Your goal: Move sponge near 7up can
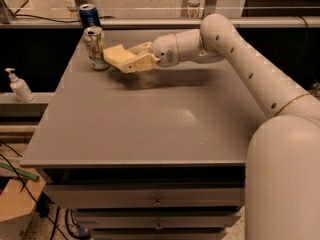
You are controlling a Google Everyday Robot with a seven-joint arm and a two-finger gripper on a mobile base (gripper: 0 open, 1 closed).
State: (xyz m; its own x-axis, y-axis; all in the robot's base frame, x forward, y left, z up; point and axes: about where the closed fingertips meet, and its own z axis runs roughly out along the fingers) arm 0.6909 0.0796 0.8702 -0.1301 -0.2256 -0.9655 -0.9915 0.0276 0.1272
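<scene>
The 7up can (96,47), silver-white with green lettering, stands upright near the table's back left corner. The pale yellow sponge (117,55) is at my open gripper (131,58), just right of the can and a little above the table, casting a shadow below. Its left end almost touches the can. My gripper's cream fingers are opening at the sponge from the right, with the arm reaching in from the right side.
A dark blue can (90,15) stands at the table's back edge behind the 7up can. The grey table (150,119) has drawers under its front edge. A soap dispenser bottle (19,85) sits on a ledge to the left.
</scene>
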